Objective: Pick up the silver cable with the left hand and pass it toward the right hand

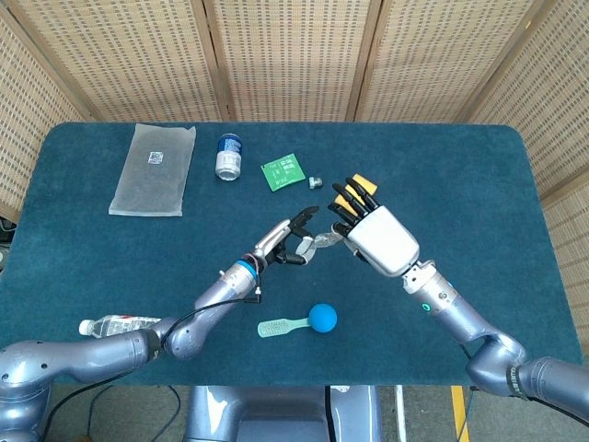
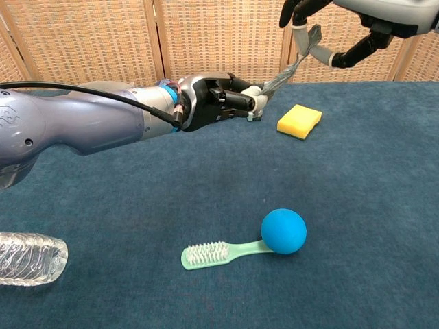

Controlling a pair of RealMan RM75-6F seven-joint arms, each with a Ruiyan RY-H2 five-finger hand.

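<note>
The silver cable runs taut in the air between my two hands above the middle of the blue table. My left hand grips its lower end between thumb and a finger. My right hand is higher and to the right. It pinches the cable's upper end between thumb and a finger, and its other fingers stay spread. In the chest view the right hand is cut off by the top edge.
A yellow sponge lies just beyond the hands. A blue ball and a green toothbrush sit near the front edge, and a water bottle lies front left. At the back are a plastic bag, a can and a green packet.
</note>
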